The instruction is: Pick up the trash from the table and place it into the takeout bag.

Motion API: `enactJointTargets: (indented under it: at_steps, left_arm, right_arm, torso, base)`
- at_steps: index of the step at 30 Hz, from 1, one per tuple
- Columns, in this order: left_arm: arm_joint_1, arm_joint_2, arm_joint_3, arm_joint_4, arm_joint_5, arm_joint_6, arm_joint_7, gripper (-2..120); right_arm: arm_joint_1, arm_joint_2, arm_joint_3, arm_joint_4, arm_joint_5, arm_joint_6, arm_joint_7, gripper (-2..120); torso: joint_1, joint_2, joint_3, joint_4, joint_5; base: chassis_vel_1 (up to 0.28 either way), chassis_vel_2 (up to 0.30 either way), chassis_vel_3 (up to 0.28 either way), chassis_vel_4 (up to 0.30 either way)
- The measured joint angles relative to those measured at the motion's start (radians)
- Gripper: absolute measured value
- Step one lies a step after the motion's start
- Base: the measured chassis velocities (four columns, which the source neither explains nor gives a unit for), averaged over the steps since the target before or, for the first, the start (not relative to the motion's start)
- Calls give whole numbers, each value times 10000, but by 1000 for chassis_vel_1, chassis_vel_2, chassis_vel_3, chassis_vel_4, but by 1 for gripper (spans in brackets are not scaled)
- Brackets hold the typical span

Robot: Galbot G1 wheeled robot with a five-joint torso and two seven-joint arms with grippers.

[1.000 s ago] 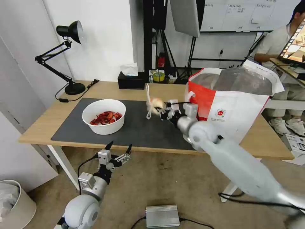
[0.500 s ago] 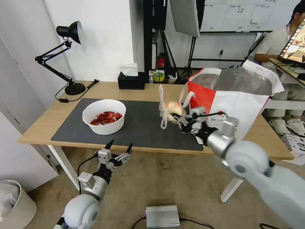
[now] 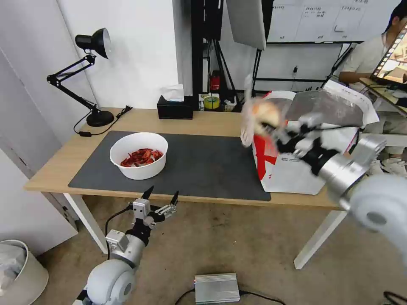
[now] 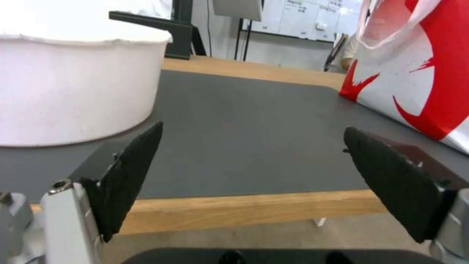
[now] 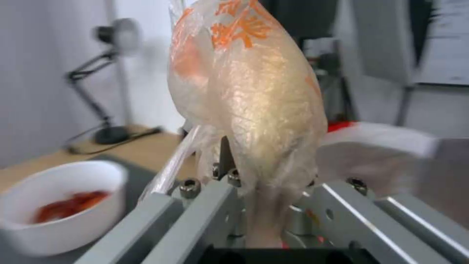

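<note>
A black lamp (image 3: 91, 63) and black tissue box (image 3: 174, 108) stand at the back, a silver box (image 3: 217, 288) lies on the floor.

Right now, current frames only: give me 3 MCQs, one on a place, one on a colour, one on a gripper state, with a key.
1. Where is the clear bag with the beige ball?
A. On the dark grey mat
B. Held in the air at the takeout bag's rim
C. Inside the white bowl

2. What colour are the crayfish shells in the white bowl?
A. Red
B. Green
C. Blue

3. How is the left gripper?
A. Shut on the bowl
B. Shut on a tissue
C. Open, holding nothing

Key: B, the right gripper holds it up by the takeout bag; A, red pile in the bowl; C, the fingers are spread before the table edge.
</note>
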Motion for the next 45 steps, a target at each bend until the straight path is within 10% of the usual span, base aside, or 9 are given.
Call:
enactJointTargets:
  at_steps: [14, 45]
  left_arm:
    - [-175, 58, 134, 239, -40, -179, 40, 100]
    - [-184, 173, 174, 157, -52, -136, 175, 100]
  right_arm:
    - [1275, -126, -312, -2741, 447, 13, 403, 3]
    - [2052, -141, -443, -2742, 2553, -2830, 2944, 6]
  torso:
    - [0, 0, 1, 0, -1]
    - [0, -1, 0, 0, -2]
  base:
    - [0, 0, 0, 0]
    - [0, 0, 0, 0]
